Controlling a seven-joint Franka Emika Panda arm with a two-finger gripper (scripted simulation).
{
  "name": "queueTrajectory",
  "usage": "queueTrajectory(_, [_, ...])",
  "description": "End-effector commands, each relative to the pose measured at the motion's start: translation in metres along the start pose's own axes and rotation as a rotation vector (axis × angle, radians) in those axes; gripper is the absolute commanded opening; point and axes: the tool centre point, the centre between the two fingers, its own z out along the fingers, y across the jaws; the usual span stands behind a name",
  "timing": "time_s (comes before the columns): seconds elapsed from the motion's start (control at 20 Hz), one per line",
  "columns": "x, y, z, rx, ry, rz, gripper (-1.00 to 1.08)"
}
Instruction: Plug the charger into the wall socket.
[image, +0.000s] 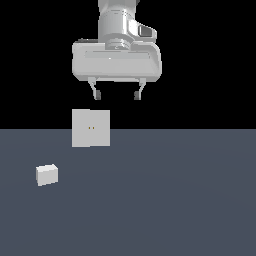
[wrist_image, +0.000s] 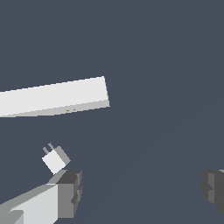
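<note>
The charger (image: 47, 174) is a small white block lying on the grey floor at the exterior view's left, below and left of the socket. In the wrist view the charger (wrist_image: 55, 158) shows two short prongs at one end. The wall socket (image: 90, 128) is an upright white square plate with two tiny orange holes at its centre. In the wrist view the wall socket (wrist_image: 54, 97) shows as a long white slab seen from above. My gripper (image: 116, 95) hangs high above the floor, open and empty, up and to the right of the socket. Its fingers (wrist_image: 70, 192) stand wide apart.
A flat dark grey floor (image: 175, 200) fills the lower half of the exterior view, under a black background. No other object shows.
</note>
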Motion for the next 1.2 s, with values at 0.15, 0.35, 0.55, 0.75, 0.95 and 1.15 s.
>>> queueTrajectory(0.15, [0.000,-0.001,0.001,0.001,0.003,-0.004,1.00])
queueTrajectory(0.35, [-0.001,-0.005,0.004,0.005,0.015,-0.024,1.00])
queueTrajectory(0.55, [-0.003,-0.013,0.010,0.012,0.036,-0.058,1.00])
queueTrajectory(0.75, [-0.006,-0.023,0.019,0.022,0.068,-0.108,1.00])
queueTrajectory(0.95, [-0.011,-0.038,0.030,0.036,0.109,-0.173,1.00])
queueTrajectory(1.15, [-0.016,-0.054,0.043,0.052,0.156,-0.248,1.00])
